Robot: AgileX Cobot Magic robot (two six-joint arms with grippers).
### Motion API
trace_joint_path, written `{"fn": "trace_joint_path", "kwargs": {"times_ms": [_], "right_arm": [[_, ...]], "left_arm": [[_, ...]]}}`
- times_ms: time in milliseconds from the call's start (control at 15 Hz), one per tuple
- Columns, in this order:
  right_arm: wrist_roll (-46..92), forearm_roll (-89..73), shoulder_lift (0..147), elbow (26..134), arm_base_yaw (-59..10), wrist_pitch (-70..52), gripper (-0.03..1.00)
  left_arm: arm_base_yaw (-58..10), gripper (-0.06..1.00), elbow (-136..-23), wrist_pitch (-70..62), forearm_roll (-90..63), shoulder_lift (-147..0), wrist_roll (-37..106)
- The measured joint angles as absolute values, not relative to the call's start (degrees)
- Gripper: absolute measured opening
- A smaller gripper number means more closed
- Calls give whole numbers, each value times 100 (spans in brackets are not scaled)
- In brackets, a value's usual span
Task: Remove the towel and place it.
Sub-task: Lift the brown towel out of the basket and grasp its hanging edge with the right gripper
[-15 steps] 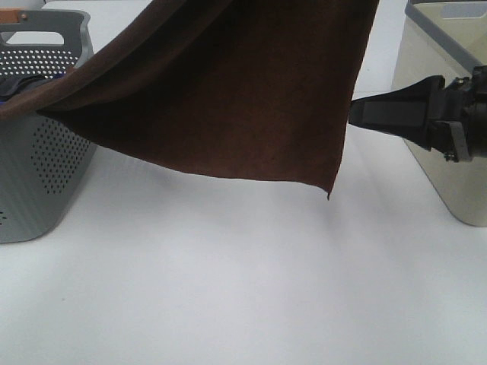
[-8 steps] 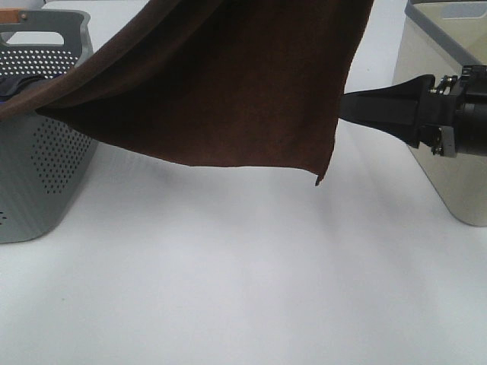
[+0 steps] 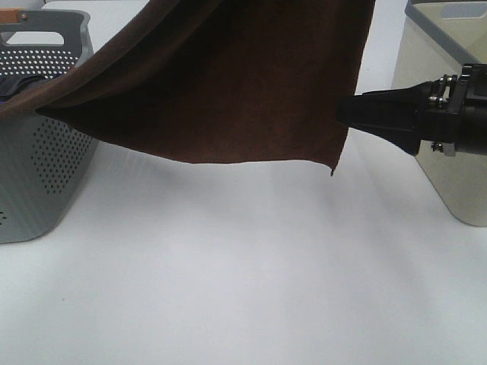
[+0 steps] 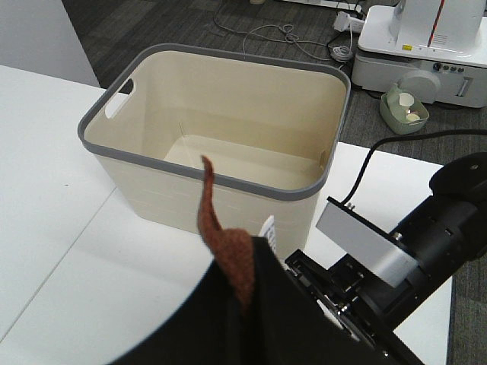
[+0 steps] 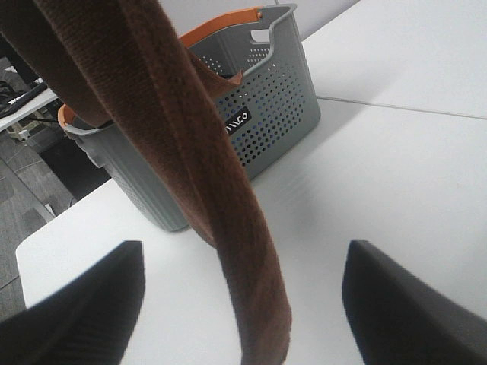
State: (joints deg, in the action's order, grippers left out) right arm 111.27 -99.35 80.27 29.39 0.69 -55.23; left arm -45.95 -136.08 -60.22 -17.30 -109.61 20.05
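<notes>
Towel [image 3: 228,84] up in air, my left gripper [image 4: 237,293] clamped on its corner beside white tag [image 4: 267,228]. Far end trails into grey basket [image 3: 46,175], dark laundry [image 3: 19,85] inside. Basket's logo [image 5: 237,122] reads roughly "inco". My right gripper [image 3: 346,114] spread wide, holding nothing, at towel's edge. Cream bin [image 4: 221,144] behind.

place: robotics lab | evidence: carpet-tile floor [image 4: 152,23], loose cables [image 4: 285,32], white equipment base [image 4: 411,46]

Brown towel [image 3: 228,84] hanging above white table [image 3: 228,289], end over grey basket [image 3: 38,167], right jaws beside it
</notes>
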Motion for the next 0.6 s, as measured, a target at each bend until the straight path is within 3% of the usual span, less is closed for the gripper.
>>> {"fn": "trace_joint_path", "kwargs": {"times_ms": [600], "right_arm": [[11585,-9935,9173,2951,69,-5884,65]], "left_arm": [[-4595,0,-13608,-5879,-1730,-10961,2005]]}}
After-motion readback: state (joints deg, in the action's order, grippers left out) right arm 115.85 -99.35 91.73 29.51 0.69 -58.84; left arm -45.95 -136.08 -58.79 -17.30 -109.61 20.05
